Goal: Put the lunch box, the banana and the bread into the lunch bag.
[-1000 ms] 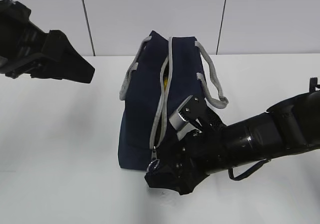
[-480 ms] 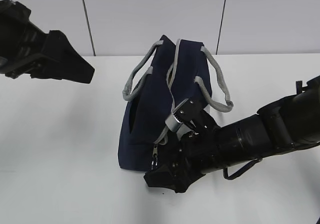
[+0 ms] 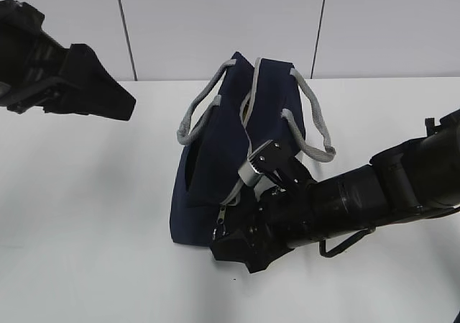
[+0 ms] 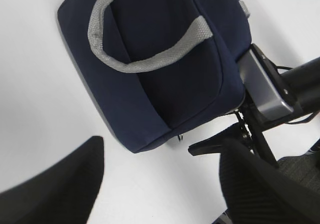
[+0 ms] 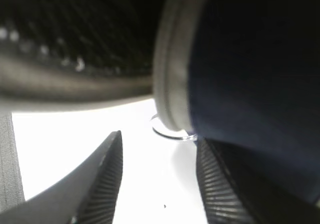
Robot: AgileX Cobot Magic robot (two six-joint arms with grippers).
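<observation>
Exterior view: the navy lunch bag stands on the white surface.
Right fingers, apart and holding nothing, flank its zipper ring, seemingly to work the zip; left fingers hover spread, empty.

Lunch bag: matt navy cloth; handles grey webbing.
</observation>
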